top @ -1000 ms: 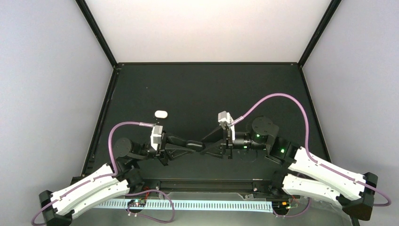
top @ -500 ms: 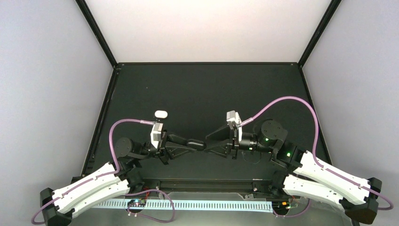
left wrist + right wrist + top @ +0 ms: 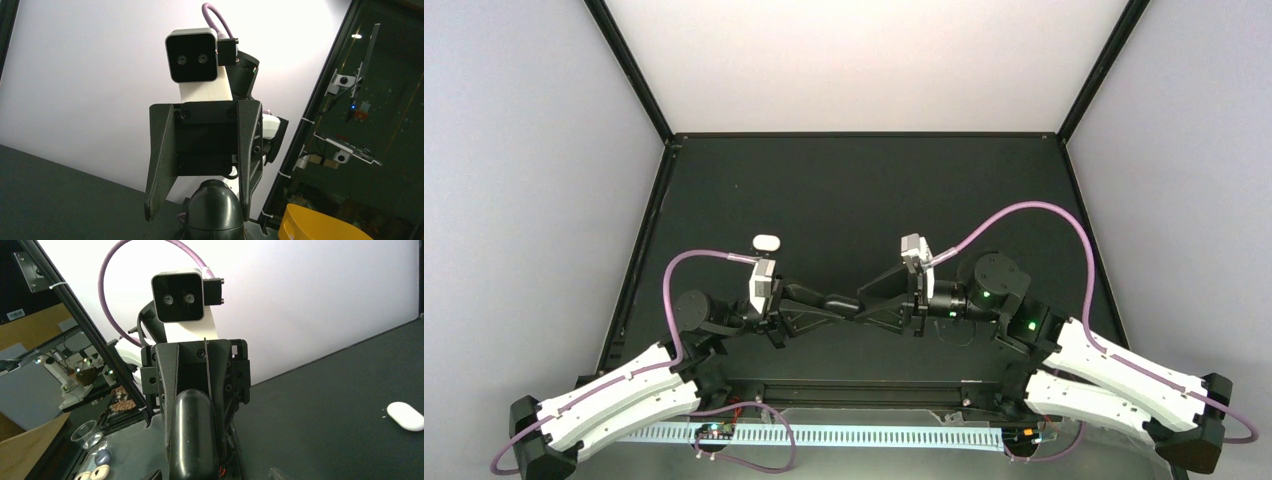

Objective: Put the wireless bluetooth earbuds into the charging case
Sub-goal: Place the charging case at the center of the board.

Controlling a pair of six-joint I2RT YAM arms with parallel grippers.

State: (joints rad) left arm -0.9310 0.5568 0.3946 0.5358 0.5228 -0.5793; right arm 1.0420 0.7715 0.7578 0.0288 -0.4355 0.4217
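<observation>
Black charging case (image 3: 192,435), long axis spanning left gripper (image 3: 850,304) to right gripper (image 3: 865,301): left jaws clamp it, right jaws gape, clear only in wrist views.

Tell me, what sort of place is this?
Probably a robotics lab test booth: a left arm and right arm bolted at a black table's near edge, with plain pale walls boxing it in.

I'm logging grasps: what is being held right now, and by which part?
The left gripper appears to hold the black charging case by one end; the right gripper stands open at its other end.
</observation>
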